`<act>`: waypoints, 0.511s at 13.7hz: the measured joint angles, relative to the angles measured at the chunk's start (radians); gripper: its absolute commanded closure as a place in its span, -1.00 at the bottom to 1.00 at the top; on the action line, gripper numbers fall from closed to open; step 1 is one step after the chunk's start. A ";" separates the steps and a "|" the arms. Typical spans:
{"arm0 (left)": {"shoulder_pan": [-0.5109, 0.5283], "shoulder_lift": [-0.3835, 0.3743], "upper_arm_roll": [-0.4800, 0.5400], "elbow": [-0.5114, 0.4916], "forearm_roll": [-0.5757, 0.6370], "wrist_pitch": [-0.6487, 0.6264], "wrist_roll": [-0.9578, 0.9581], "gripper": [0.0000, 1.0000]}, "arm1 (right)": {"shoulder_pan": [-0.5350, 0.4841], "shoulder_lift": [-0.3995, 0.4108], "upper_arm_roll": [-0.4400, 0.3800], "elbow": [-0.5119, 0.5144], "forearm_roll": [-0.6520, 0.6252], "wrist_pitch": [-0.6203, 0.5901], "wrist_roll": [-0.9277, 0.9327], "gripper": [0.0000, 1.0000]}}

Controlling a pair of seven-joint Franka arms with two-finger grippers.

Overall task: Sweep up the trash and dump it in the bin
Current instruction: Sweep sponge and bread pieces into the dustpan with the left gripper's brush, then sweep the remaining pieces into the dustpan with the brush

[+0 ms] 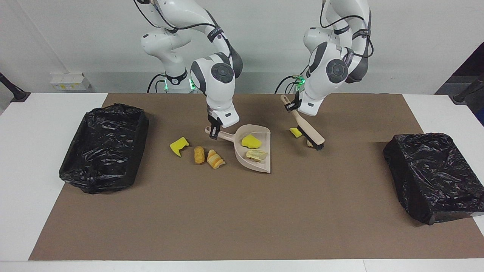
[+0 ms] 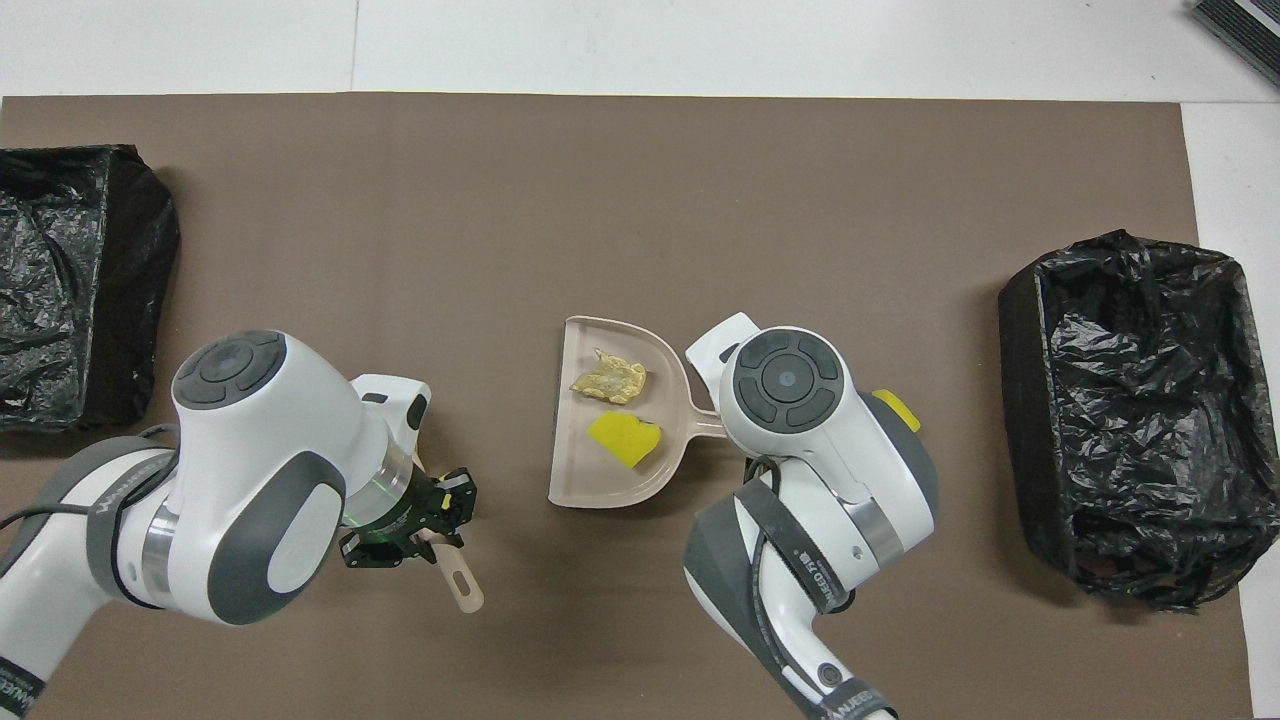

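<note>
Left hand [image 1: 294, 104] is clamped on the handle of the brush [image 1: 311, 133], whose black bristles come down at a yellow chunk [image 1: 294, 132] and a pastry lump just below that hand. Right hand [image 1: 214, 131] is closed on the handle of the dustpan [image 1: 264, 166], which rests on the table [image 1: 242, 211] just beside it and carries a yellow sponge chunk [image 1: 251, 141] and a bread lump [image 1: 256, 154]. Toward the right arm's end from that hand lie another yellow piece [image 1: 178, 146] and two brown lumps [image 1: 199, 154]. Black-lined bins [image 1: 104, 147] sit well apart at both ends.
</note>
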 measured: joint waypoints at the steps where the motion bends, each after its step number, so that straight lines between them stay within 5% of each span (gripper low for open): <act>1: 0.019 -0.022 0.001 -0.047 0.004 -0.002 0.003 1.00 | 0.000 0.000 0.000 0.000 0.000 0.001 0.000 1.00; 7: 0.020 -0.205 -0.020 -0.313 0.009 0.017 0.049 1.00 | 0.000 0.000 0.001 -0.001 0.000 0.002 0.000 1.00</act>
